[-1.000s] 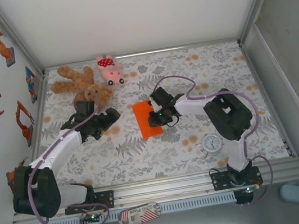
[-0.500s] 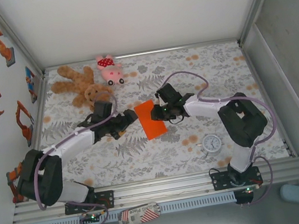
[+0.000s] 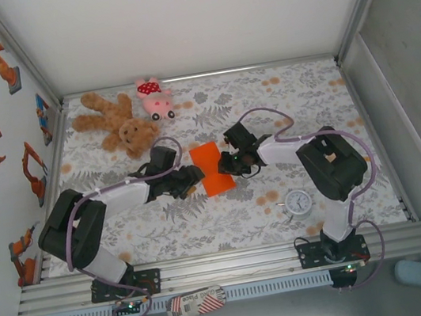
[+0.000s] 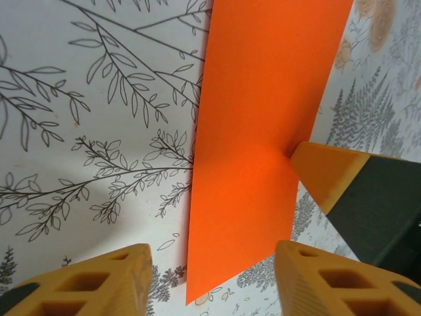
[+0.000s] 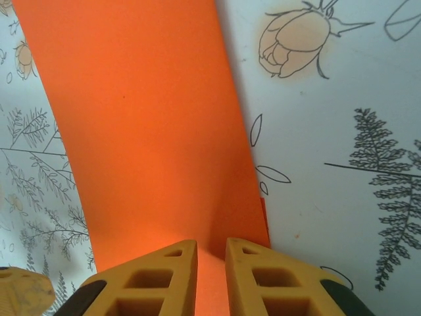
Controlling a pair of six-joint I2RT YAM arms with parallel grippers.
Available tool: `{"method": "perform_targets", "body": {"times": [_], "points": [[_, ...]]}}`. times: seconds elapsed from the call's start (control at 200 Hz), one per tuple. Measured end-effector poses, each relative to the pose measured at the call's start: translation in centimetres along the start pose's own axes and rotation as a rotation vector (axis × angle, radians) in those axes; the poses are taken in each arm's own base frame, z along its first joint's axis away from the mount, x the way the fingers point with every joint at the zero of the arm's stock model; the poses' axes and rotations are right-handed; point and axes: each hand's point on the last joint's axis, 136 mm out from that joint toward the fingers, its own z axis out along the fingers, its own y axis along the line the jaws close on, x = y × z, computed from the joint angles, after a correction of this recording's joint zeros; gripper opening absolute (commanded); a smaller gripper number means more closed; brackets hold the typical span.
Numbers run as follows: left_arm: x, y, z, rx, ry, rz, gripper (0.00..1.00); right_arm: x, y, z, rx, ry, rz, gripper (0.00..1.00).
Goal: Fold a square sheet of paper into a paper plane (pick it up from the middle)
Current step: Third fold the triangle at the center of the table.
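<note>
The square sheet of paper (image 3: 211,169) is bright orange and lies mid-table as a narrow rectangle, doubled over, with a lower layer peeking out at one edge (image 5: 265,220). My right gripper (image 3: 228,163) is slightly open over its right edge; in the right wrist view the fingers (image 5: 210,280) stand almost together with orange between them. My left gripper (image 3: 193,179) is at the sheet's left side. Its jaws (image 4: 214,280) stand open astride the near corner of the sheet (image 4: 263,118) without touching it. The right gripper's finger (image 4: 339,178) shows beyond. No paper plane is in view.
A brown teddy bear (image 3: 114,123) and a pink plush pig (image 3: 154,97) lie at the back left. A small round white clock (image 3: 298,202) sits front right near the right arm's base. The floral tablecloth (image 3: 203,215) is walled on three sides.
My left arm has swung right up to the sheet and its jaws have narrowed. The right gripper has stayed a little open on the sheet and shifted it slightly; the sheet looks about as wide as before.
</note>
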Motion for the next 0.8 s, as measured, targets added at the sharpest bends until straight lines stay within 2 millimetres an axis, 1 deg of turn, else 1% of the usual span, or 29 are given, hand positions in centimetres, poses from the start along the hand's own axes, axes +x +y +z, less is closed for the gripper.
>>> {"method": "perform_targets", "body": {"times": [0.22, 0.381, 0.516, 0.691, 0.801], "points": [[0.7, 1.0, 1.4, -0.033, 0.037, -0.011, 0.4, 0.0, 0.1, 0.3, -0.041, -0.006, 0.028, 0.17], [0.6, 0.2, 1.9, -0.022, 0.047, -0.007, 0.34, -0.1, 0.3, 0.4, -0.063, -0.011, 0.036, 0.16], [0.7, 0.2, 2.3, -0.02, 0.06, -0.01, 0.34, -0.1, 0.4, 0.4, -0.071, -0.011, 0.041, 0.16], [0.4, -0.7, 2.4, 0.006, 0.062, -0.002, 0.33, -0.1, 0.4, 0.5, -0.077, -0.013, 0.042, 0.16], [-0.2, -1.2, 2.2, 0.026, 0.052, -0.002, 0.33, -0.1, 0.4, 0.5, -0.082, -0.011, 0.042, 0.16]]}}
